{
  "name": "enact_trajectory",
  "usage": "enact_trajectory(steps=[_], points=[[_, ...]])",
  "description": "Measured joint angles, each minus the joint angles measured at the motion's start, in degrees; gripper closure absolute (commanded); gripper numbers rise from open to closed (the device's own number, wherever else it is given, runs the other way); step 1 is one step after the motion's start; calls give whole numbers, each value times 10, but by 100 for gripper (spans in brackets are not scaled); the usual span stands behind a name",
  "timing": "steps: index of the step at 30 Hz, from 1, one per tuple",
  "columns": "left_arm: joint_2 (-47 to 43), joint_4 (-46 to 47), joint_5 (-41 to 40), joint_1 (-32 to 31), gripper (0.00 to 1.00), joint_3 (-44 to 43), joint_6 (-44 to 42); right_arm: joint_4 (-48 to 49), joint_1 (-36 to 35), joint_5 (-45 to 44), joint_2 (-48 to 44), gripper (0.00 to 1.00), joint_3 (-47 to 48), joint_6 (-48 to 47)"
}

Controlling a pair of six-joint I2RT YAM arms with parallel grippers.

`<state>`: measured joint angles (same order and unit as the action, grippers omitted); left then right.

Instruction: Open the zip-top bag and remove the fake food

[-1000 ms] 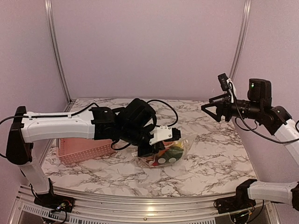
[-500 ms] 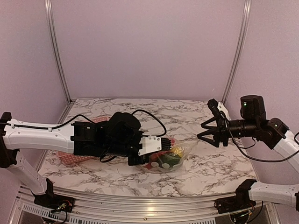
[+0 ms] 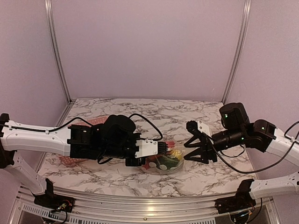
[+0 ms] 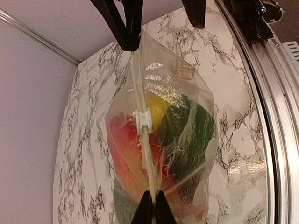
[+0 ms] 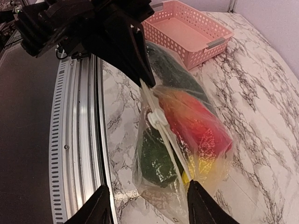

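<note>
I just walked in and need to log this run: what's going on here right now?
The left gripper is shut on one end of the zip-top bag along its zip strip, with the bag on the marble table. The right gripper is open near the bag's other end and is not gripping it. The white slider sits about midway along the zip, and the fake food is inside the bag. A pink basket stands nearby.

The bag (image 3: pixel 164 162) rests on the table (image 3: pixel 212 179) near its front edge, toy food (image 4: pixel 125 140) inside; the basket (image 5: pixel 180 29) lies left, apparently farther back.
</note>
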<state>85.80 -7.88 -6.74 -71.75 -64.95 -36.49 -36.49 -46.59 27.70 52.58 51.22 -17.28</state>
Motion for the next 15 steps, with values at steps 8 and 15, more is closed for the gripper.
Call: enact_trajectory(steps=[8, 15], points=[[-20, 16, 0, 0, 100, 23, -11, 19, -11, -29, 41, 57, 0, -23], [-24, 21, 2, 0, 100, 29, -20, 33, -11, -59, 54, 46, 0, -35]])
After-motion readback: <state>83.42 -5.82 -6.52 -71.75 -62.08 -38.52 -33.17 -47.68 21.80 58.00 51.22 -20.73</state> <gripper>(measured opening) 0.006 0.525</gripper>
